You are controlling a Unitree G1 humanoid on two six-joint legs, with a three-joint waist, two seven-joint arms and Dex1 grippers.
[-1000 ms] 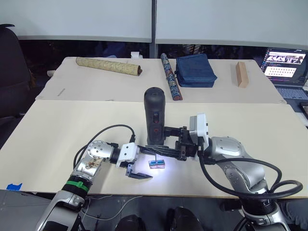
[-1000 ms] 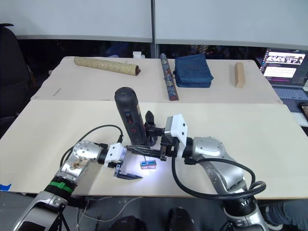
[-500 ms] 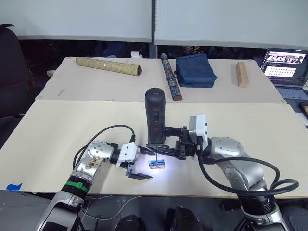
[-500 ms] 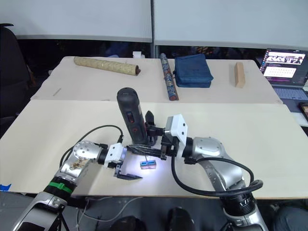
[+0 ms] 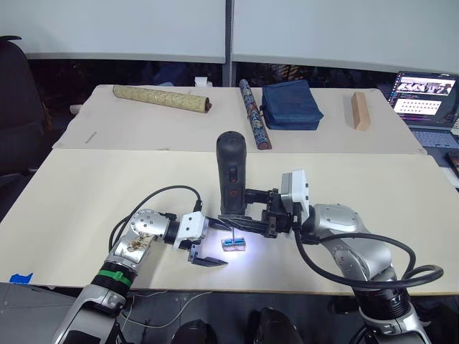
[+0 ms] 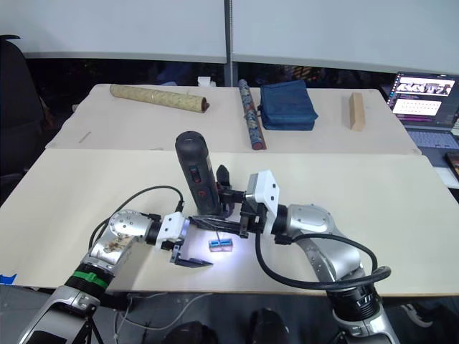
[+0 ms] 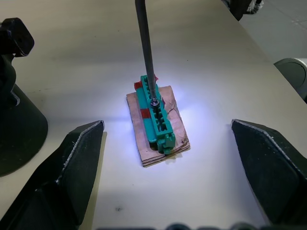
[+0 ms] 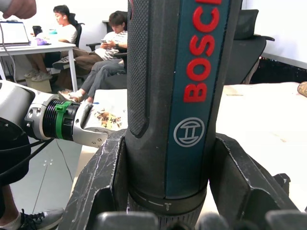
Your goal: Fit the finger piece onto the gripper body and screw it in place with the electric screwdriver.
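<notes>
Under the electric screwdriver (image 5: 231, 172) bit, green strip (image 7: 156, 113).

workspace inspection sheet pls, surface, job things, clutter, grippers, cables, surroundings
surface: cream table, bare around the work spot, lit white under the tool
job's things: electric screwdriver upright, bit tip on a screw in the green screw holder, which lies on a brown pad; gripper body stands beside it
clutter: on the far table, tan roll, patterned tube, blue pouch, wooden block
grippers: right gripper shut on the screwdriver; left gripper has its jaws wide open around the holder
cables: black cable looped at the left wrist
surroundings: laptop; seated people
</notes>
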